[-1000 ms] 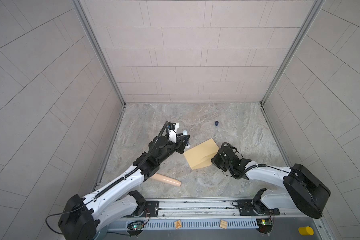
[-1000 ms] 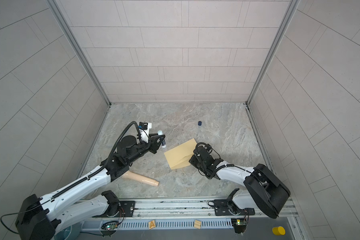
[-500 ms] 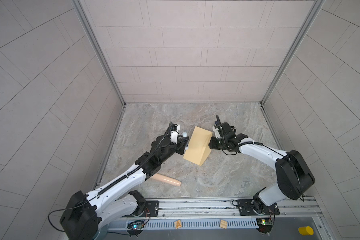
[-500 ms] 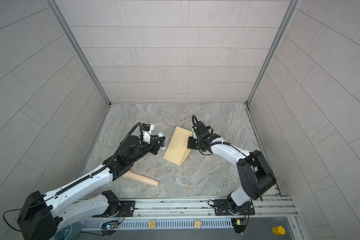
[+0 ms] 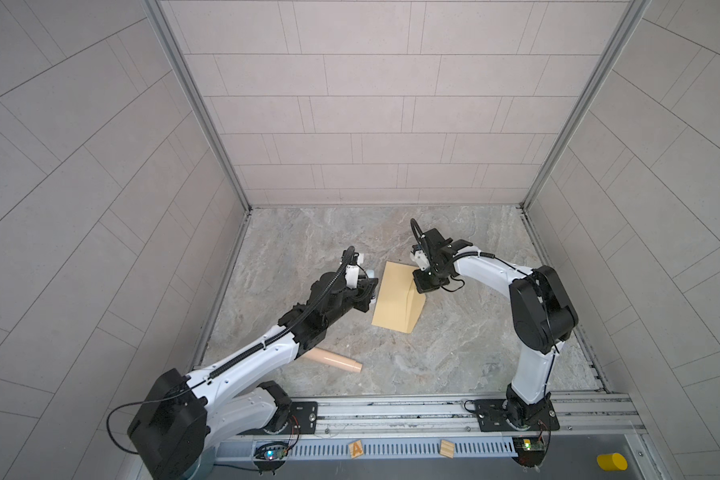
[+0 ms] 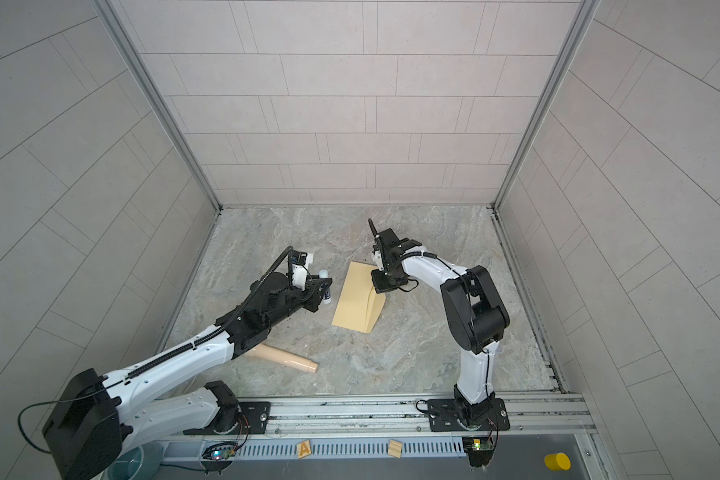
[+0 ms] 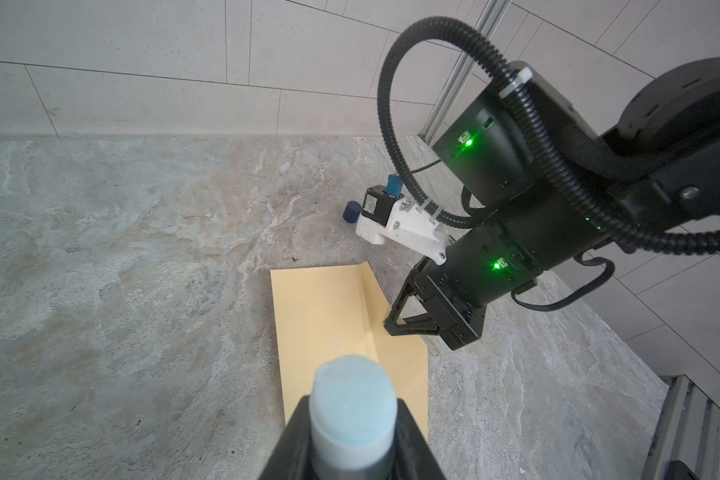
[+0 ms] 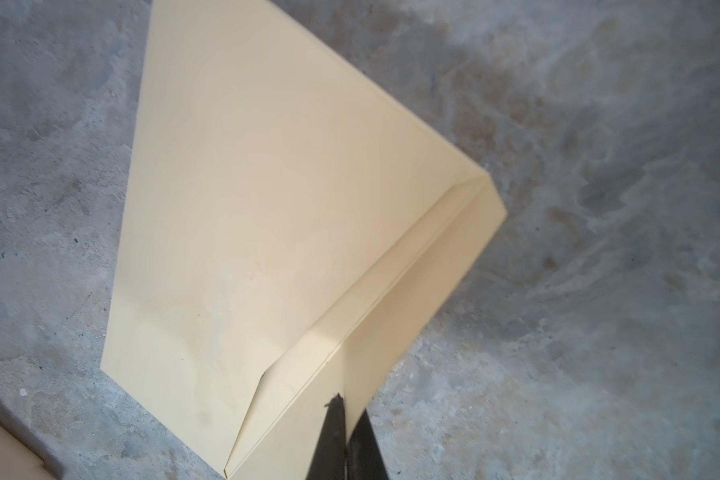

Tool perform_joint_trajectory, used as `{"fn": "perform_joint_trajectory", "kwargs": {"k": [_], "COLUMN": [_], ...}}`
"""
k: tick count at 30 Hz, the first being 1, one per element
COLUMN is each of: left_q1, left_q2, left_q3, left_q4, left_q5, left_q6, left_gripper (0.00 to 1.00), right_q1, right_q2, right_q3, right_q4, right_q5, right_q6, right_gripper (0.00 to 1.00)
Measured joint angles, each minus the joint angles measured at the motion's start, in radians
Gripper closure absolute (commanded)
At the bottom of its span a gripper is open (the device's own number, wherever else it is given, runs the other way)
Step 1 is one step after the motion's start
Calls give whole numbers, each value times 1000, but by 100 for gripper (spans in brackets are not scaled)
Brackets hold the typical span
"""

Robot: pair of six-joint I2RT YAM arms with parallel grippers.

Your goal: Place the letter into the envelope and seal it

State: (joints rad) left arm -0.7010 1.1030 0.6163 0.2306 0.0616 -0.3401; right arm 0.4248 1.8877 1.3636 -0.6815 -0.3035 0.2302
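Envelope is sitting pretty much mid-table, long side running front to back, with its body flat on the marble table. The flap runs along the edge facing my right arm and it's lifted off the body, standing up like one side of a little tent. You can see that in both top views.

My right gripper is pinched tight on that flap, up toward the far end of it. In the right wrist view the paper edge runs straight in between the two black fingers, which are pressed together with only the paper between them.

On the other long edge, my left gripper is just beside the envelope and clamped around a glue stick. In the left wrist view the stick's pale blue tip is aimed over the envelope. Can't tell if it's actually touching the paper.

Further out there's a dark blue cap on the marble beyond my right gripper. A tan cylinder lies on its side near the front, partly under my left arm and well apart from the envelope.
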Motion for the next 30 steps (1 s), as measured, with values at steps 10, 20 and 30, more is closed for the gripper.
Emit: {"fn": "perform_joint_trajectory", "kwargs": {"k": [10,20,30], "left_q1": [0,0,0], "left_q2": [40,55,76], "left_q3": [0,-1,-2], "left_q4": [17,36,50], "left_q5": [0,0,0], "left_q6": [-1,-3,-3], "left_gripper": [100,100,100], "right_q1": [-2,-2,-16], "right_q2": [125,229,245], "right_q3": [167,306,371], "right_q4": [-82,-154,-186], "right_q5": [-4,12,44], "right_q6": [-53,-93,-121], "right_gripper": [98,95,70]}}
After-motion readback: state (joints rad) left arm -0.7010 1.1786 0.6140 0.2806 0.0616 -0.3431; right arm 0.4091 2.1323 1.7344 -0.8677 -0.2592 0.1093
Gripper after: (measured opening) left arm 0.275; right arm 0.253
